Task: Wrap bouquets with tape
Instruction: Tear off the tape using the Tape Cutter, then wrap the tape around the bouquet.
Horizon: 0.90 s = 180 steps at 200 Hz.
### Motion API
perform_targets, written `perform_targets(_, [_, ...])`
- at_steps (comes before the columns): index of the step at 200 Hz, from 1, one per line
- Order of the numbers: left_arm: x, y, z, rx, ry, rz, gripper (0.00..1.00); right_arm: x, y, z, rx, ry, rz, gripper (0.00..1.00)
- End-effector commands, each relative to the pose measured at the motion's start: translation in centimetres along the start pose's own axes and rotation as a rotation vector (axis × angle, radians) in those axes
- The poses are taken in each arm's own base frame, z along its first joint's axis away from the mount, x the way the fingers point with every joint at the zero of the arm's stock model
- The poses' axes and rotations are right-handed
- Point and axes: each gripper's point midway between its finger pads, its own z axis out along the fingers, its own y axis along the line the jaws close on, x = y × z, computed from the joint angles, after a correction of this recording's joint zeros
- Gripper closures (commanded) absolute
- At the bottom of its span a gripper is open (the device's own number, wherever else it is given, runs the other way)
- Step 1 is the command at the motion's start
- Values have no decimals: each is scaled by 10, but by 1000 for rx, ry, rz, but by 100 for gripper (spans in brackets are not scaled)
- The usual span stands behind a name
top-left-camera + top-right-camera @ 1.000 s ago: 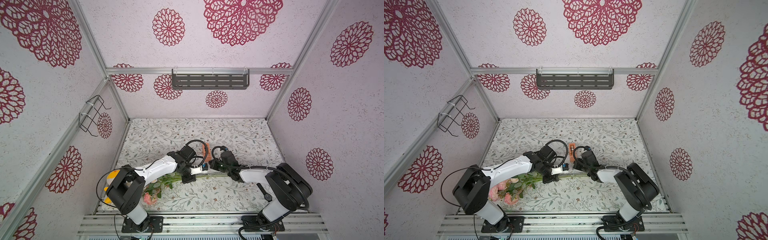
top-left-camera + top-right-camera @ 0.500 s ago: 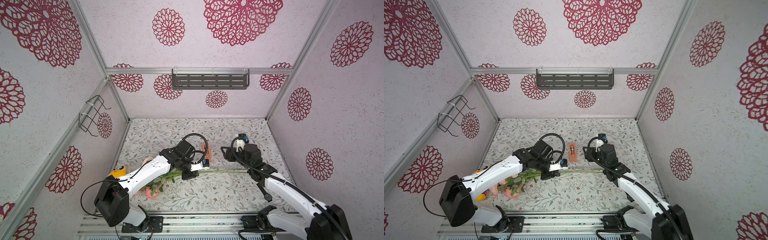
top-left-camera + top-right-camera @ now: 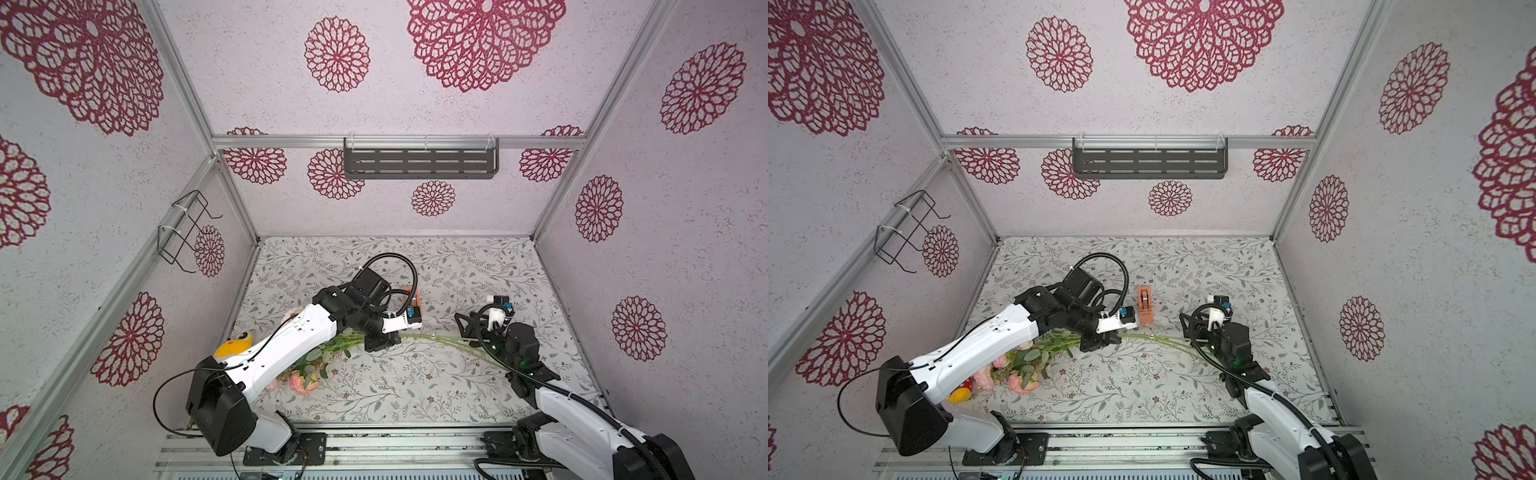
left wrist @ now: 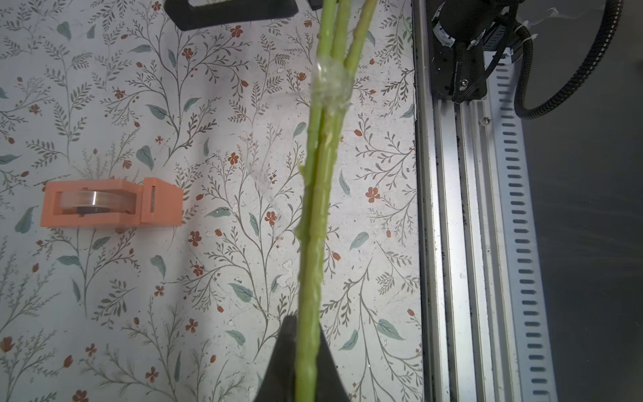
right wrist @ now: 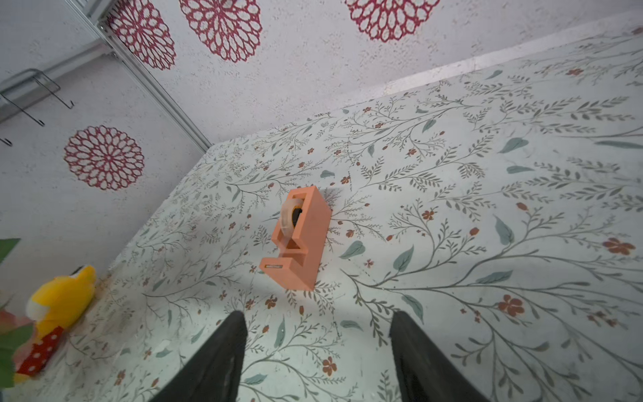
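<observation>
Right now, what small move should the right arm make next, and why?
Probably advance the right gripper to the tape dispenser: its jaws are open and empty, facing it, while the left gripper holds the stems, which carry one tape band.

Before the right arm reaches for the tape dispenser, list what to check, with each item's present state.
1. Left jaws shut on the bouquet stems: ok.
2. Right jaws open, nothing between them: ok.
3. Tape dispenser upright on the table, untouched: ok.
4. Clear tape band around the stems: ok.
5. Free tape end ready on the dispenser: cannot tell.
</observation>
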Motion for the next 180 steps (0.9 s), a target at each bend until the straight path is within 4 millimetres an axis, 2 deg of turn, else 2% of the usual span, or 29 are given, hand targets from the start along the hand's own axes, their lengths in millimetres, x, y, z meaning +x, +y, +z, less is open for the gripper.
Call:
perform_targets(1, [-31, -6, -22, -15, -136, 44, 100, -60, 5, 1, 26, -124, -41, 30])
perform_targets(21, [-23, -6, -18, -12, -101, 45, 100, -96, -11, -8, 154, -135, -53, 28])
perform_targets(48, [-16, -2, -14, -4, -61, 15, 100, -135, -65, -44, 456, -148, -32, 25])
perform_targets(64, [-19, 2, -18, 0, -93, 6, 100, -140, -87, -63, 535, -141, -17, 23])
perform_targets(73, [-22, 10, -22, -25, -121, -14, 100, -135, -97, -73, 574, -135, 7, 23])
perform_targets(85, [-25, 20, -29, -48, -162, -36, 100, -129, -102, -80, 570, -129, 24, 24])
perform_targets(96, [-26, 35, -35, -91, -186, -78, 100, -122, -88, -76, 465, -139, 27, 27])
perform_targets(114, [-23, 55, -39, -140, -173, -135, 100, -104, -35, -58, 100, -178, 43, 30])
perform_targets(125, [-24, 64, -42, -150, -166, -174, 100, -88, -9, -54, -48, -180, 26, 30])
perform_targets(140, [-28, 78, -47, -167, -179, -246, 100, -67, 15, -50, -116, -160, -39, 30])
perform_targets(166, [-35, 88, -54, -195, -204, -303, 100, -39, 89, -39, -325, -184, -218, 27])
perform_targets(180, [-40, 90, -57, -199, -231, -328, 100, -32, 117, -33, -387, -232, -283, 27])
